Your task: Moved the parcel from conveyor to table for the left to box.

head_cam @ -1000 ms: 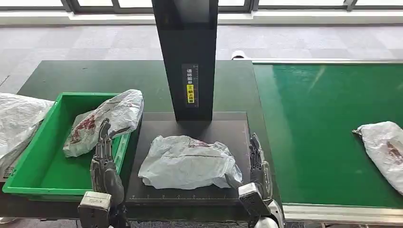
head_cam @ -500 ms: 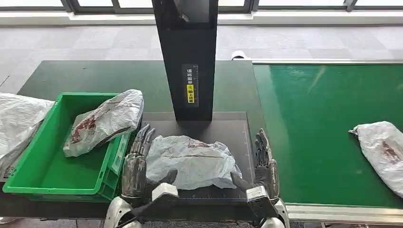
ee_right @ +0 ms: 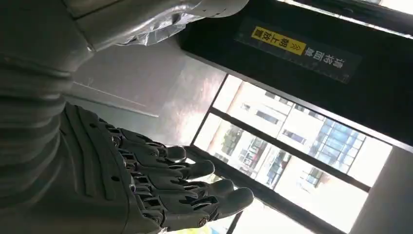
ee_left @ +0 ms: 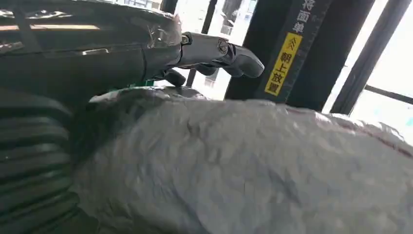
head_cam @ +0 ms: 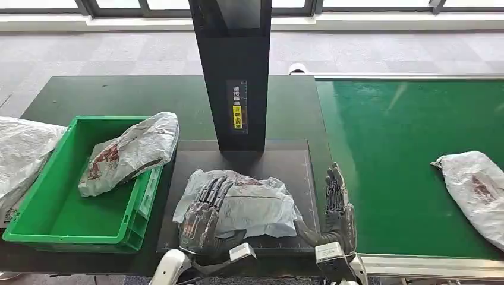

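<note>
Moved since the earlier frames: left hand [head_cam: 205, 219], from beside the green crate [head_cam: 35, 184] across onto the parcel; right hand little changed.

Green crate: far left of the worktop [head_cam: 107, 95], holds one bagged item, well apart from the hands.

Left hand: lies flat over the near-left part of the parcel [head_cam: 238, 202], fingers spread and extended along its top, palm down. The left wrist view shows fingers [ee_left: 219, 51] stretched above the crumpled bag; no closed grip is evident.

Parcel: white bag on the dark mat in front of the black post [head_cam: 235, 71]; long axis runs left to right. It sits between the two hands, directly under the left.

Right hand [head_cam: 337, 211]: just beside the parcel's right end, fingers apart, holding nothing.

Conveyor [head_cam: 392, 154]: green belt, another bag near its right edge.

Judgement: boxing falls to the left hand; crate lies to its left.
</note>
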Motion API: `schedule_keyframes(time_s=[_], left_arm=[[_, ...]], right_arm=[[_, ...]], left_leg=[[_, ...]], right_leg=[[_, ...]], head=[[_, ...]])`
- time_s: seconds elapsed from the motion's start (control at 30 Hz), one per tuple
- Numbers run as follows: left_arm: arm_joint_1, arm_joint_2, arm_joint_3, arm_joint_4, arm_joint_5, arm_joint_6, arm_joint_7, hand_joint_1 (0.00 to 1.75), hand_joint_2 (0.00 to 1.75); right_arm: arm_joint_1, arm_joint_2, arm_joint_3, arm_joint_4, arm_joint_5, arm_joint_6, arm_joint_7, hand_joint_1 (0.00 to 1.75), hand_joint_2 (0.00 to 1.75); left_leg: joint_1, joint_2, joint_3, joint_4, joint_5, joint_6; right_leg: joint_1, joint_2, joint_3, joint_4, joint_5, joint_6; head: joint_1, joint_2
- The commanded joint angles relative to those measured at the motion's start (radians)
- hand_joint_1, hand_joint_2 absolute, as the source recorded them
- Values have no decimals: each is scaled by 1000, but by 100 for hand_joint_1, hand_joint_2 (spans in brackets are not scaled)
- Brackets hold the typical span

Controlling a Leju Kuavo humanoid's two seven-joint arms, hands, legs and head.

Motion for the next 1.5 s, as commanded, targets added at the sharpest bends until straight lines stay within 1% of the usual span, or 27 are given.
schedule_keyframes(time_s=[0.03, 0.1, 0.17, 0.2, 0.23, 0.27, 0.3, 0.33, 0.43, 0.6, 0.83, 0.9, 0.93, 1.03, 1.07, 1.17, 1.27, 1.37, 1.5], left_arm=[[-84, 28, -109, 246, -101, -96, 81, 0, 175], [-92, 24, -124, 275, -110, -108, 83, 0, 175], [-92, 21, -132, 281, -112, -118, 83, 0, 175], [-92, 23, -134, 278, -114, -125, 86, 12, 175], [-91, 26, -136, 270, -114, -136, 88, 59, 175], [-91, 26, -137, 269, -114, -142, 88, 150, 175], [-92, 27, -138, 270, -113, -149, 87, 164, 175], [-94, 28, -143, 269, -111, -151, 75, 175, 175], [-89, 24, -127, 230, -92, -105, 31, 175, 175], [-47, 29, -102, 96, -97, -75, 14, 175, 175], [-43, 27, -100, 86, -97, -75, 15, 175, 175], [-36, 18, -85, 73, -91, -37, 1, 175, 175], [-24, 14, -74, 37, -84, 0, -9, 175, 175], [12, 18, -65, -71, -65, 27, -32, 175, 175], [29, 19, -61, -118, -43, 36, -50, 175, 175], [48, 16, -50, -162, -19, 66, -77, 175, 175], [70, 8, -28, -223, 49, 123, -141, 175, 175], [108, 16, -14, -304, 128, 174, -200, 175, 175], [141, 18, 19, -379, 230, 213, -279, 175, 175]], right_arm=[[59, -10, -39, -99, 18, 30, 4, 0, 175], [76, 7, -55, -136, 34, 54, 12, 0, 175], [86, 16, -67, -166, 48, 70, 21, 0, 175], [89, 19, -72, -171, 52, 74, 22, 0, 175], [88, 27, -83, -171, 60, 84, 20, 0, 175], [83, 29, -89, -166, 63, 87, 18, 0, 175], [76, 29, -93, -158, 64, 87, 16, 0, 175], [67, 30, -98, -146, 64, 85, 15, 0, 175], [62, 23, -102, -132, 63, 69, 8, 0, 175], [52, 15, -93, -105, 48, 52, -12, 0, 175], [46, 17, -92, -101, 48, 51, -12, 0, 175], [41, 16, -87, -99, 46, 52, -13, 0, 175], [33, 18, -85, -93, 45, 53, -13, 0, 175], [18, 19, -82, -81, 45, 53, -11, 0, 175], [12, 18, -82, -75, 43, 56, -10, 0, 175], [3, 17, -83, -64, 42, 58, -12, 0, 175], [-12, 11, -81, -44, 34, 60, -19, 0, 175], [-21, 2, -77, -19, 25, 56, -25, 0, 175], [-15, -18, -69, -15, -9, 35, -27, 0, 175]], left_leg=[[-1, -3, 2, -2, 1, 1], [-1, -4, 1, -2, 1, 1], [-1, -3, 1, -2, 1, 1], [-1, -2, 2, -3, 1, 1], [-1, -2, 1, -1, 0, 1], [-1, -2, 1, -3, 1, 1], [-1, -2, 1, -2, 1, 1], [-1, -2, 1, -2, 1, 1], [0, 0, 1, -2, 1, 1], [0, 1, 1, -1, 1, 1], [0, 1, 2, -1, 0, 1], [0, 1, 3, -2, 1, 1], [-1, 1, 2, -2, 0, 1], [0, 2, 0, -1, 0, 1], [0, 4, 0, -1, 0, 1], [0, 2, 0, -1, 0, 1], [0, 3, 0, -1, 0, 1], [0, 3, 0, -2, 0, 1], [1, 3, 0, -2, 0, 1]], right_leg=[[-1, -4, 3, -2, 0, 0], [-1, -5, 3, -2, -1, 0], [-1, -3, 2, -2, 0, 0], [-1, -3, 3, -3, 0, 0], [0, -2, 2, -1, 0, 0], [-1, -2, 2, -3, 0, 0], [-1, -3, 2, -1, 0, 0], [-1, -3, 3, -2, 0, 0], [0, -1, 2, -2, 1, 0], [0, 0, 2, -1, 1, 0], [0, 0, 3, -2, 1, 0], [0, 0, 4, -3, 1, 0], [0, 0, 3, -1, 1, 0], [0, 1, 1, -1, 1, 0], [0, 3, 1, -1, 1, 0], [0, 1, 0, -1, 1, 0], [0, 2, 1, -1, 1, 0], [1, 2, 1, -3, 2, 0], [1, 2, 1, -2, 1, 0]], head=[[0, 0], [0, 0], [0, 0], [0, 0], [0, 0], [0, 0], [0, 0], [0, 0], [0, 0], [0, 0], [0, 0], [0, 0], [0, 0], [0, 0], [0, 0], [0, 0], [0, 0], [0, 0], [0, 0]])
